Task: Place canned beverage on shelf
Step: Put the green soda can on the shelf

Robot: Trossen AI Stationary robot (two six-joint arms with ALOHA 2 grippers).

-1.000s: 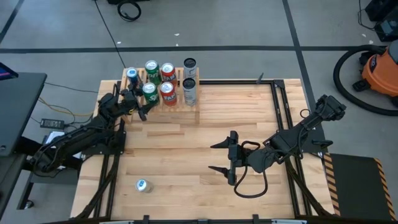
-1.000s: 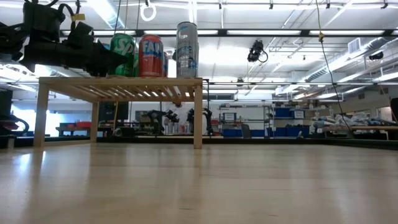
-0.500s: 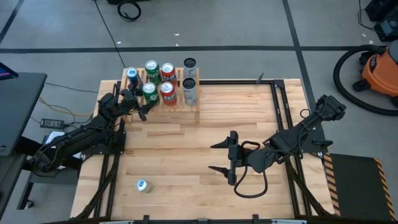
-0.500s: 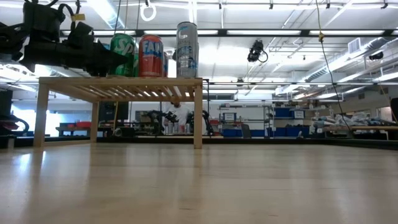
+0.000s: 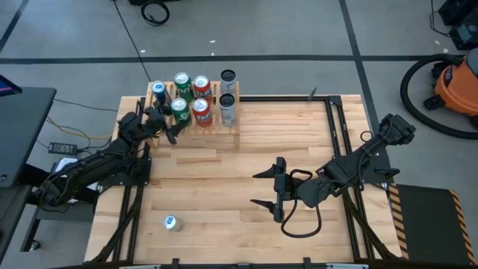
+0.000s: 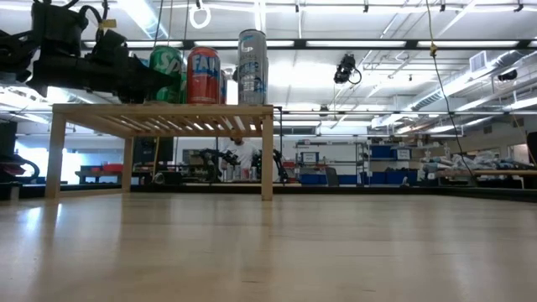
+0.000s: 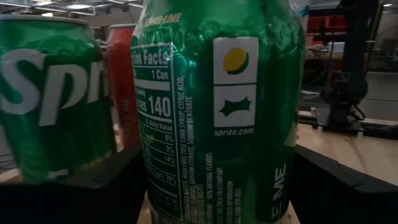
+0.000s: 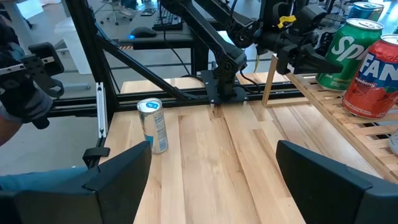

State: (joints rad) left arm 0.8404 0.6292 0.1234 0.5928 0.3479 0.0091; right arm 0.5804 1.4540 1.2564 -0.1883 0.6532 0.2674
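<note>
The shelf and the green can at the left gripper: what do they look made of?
Shelf: light unfinished-looking wood, visible grain and thin slats. Green can: probably aluminium, glossy printed skin with reflections and slight dents. Left gripper fingers flank it.

— What is around the wooden table (image 5: 224,179)?

— A grey floor (image 5: 284,30) with dark straight lines (image 5: 351,30) crossing it. On the right stands an orange vacuum cleaner (image 5: 455,82) with a black hose (image 5: 418,97). A black cable (image 5: 155,13) lies coiled on the floor beyond the table, and on the left there is a dark desk (image 5: 22,127) with some cables (image 5: 67,142) beside it.

— And the room behind?

— It is a big hall. Long ceiling lights (image 6: 336,42) shine under white beams (image 6: 470,67). Far back I see blue bins on shelves (image 6: 394,153) and a long workbench (image 6: 495,174). A person (image 6: 239,151) is there too, very small.
</note>
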